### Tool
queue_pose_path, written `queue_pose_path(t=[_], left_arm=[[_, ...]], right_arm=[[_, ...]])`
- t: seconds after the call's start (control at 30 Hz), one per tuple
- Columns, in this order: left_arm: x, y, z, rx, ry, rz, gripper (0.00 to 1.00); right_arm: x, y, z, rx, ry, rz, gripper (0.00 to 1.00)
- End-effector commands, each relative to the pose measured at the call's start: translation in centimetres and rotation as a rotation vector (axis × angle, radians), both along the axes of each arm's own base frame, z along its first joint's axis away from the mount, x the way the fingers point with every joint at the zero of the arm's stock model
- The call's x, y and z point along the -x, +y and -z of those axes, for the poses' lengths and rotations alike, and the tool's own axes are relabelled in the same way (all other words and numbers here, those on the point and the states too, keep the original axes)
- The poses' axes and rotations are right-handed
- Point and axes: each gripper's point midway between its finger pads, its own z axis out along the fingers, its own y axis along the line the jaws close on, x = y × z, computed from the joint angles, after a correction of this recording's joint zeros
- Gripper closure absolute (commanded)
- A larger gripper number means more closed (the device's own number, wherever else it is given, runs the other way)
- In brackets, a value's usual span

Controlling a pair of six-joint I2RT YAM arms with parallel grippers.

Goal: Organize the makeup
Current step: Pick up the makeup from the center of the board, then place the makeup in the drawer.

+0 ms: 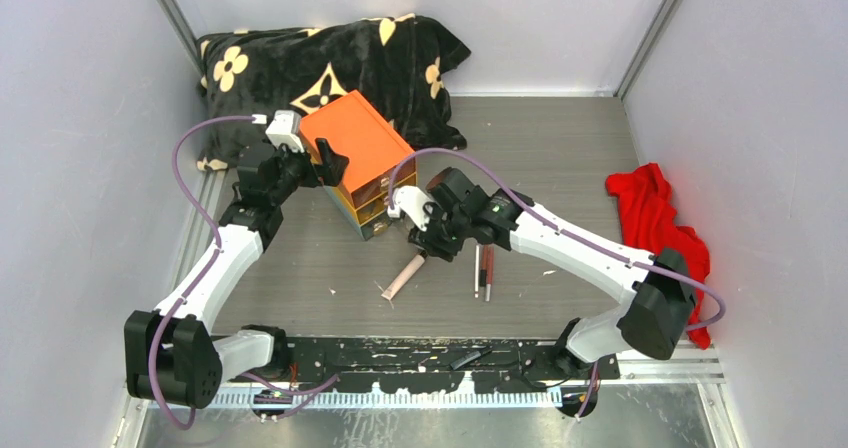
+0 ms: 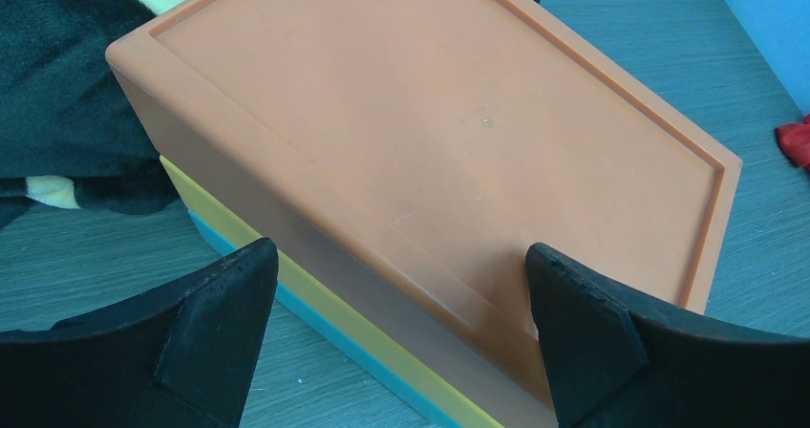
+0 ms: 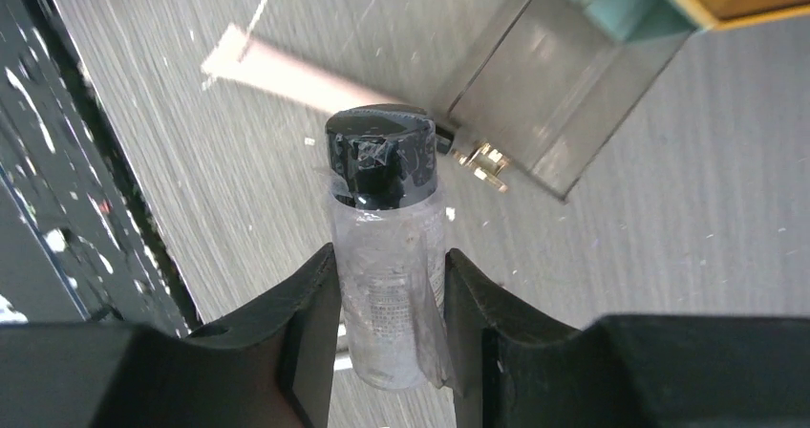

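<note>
My right gripper [image 1: 432, 238] [image 3: 387, 275] is shut on a small clear bottle with a black cap [image 3: 382, 246], held above the table just in front of the open bottom clear drawer [image 3: 554, 94]. A pinkish tube [image 1: 404, 276] [image 3: 287, 70] lies on the table below it. Three thin pencils [image 1: 484, 271] lie to its right. My left gripper [image 1: 325, 163] [image 2: 401, 256] is open, its jaws straddling the near side edge of the orange box [image 1: 360, 143] [image 2: 430, 132]. The compacts are out of view.
A black flowered blanket [image 1: 320, 58] [image 2: 57, 84] lies behind the box at the back left. A red cloth [image 1: 655, 218] [image 2: 793, 141] lies at the right wall. The enclosure walls stand on the left, right and back.
</note>
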Motion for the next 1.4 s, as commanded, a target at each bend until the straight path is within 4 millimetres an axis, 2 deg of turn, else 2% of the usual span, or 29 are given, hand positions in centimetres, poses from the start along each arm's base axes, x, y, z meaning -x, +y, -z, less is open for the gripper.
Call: queue_pose_path(t=[0.0,0.07,0.2,0.33,0.43,0.7,0.97,1.0,1.07,1.13,1.23,1.37], left_arm=[[1.4,0.8,3.9,-0.06,0.121,-0.012,0.0],[1.4,0.9,3.8,-0.061,0.12,-0.013,0.0],[1.5,0.8,3.5,-0.054,0.116,-0.008,0.0],[1.6,0.7,3.1,-0.059,0.111,-0.001,0.0],[1.7,0.8,3.1,-0.067,0.109,0.001,0.0],[1.6,0.8,3.4,-0.068,0.118,0.002,0.0],[1.6,0.9,3.2,-0.078,0.116,-0.001,0.0],[1.6,0.9,3.1,-0.078,0.116,0.0,0.0],[1.6,0.9,3.2,-0.079,0.119,0.0,0.0],[1.5,0.9,3.3,-0.079,0.121,0.001,0.0],[1.4,0.8,3.5,-0.08,0.124,0.002,0.0],[1.4,0.9,3.5,-0.081,0.123,0.002,0.0]], right_arm=[[-2.0,2.5,-5.3,-0.135,-0.082,0.048,0.94],[-3.5,3.3,-5.6,-0.138,-0.116,0.07,0.94],[-6.1,4.8,-4.2,-0.151,-0.098,0.099,0.94],[-8.5,4.7,-1.7,-0.163,-0.04,0.158,0.94],[-9.4,4.4,-0.2,-0.163,-0.011,0.184,0.94],[-11.0,5.2,1.2,-0.222,0.004,0.216,0.94],[-11.5,5.9,3.0,-0.205,0.046,0.225,0.92],[-11.5,5.9,3.3,-0.199,0.048,0.226,0.9],[-11.5,5.8,3.8,-0.188,0.056,0.231,0.77],[-11.4,5.7,3.9,-0.183,0.058,0.23,0.75],[-11.4,5.5,3.7,-0.178,0.051,0.236,0.66],[-11.3,5.1,3.1,-0.177,0.042,0.244,0.62]])
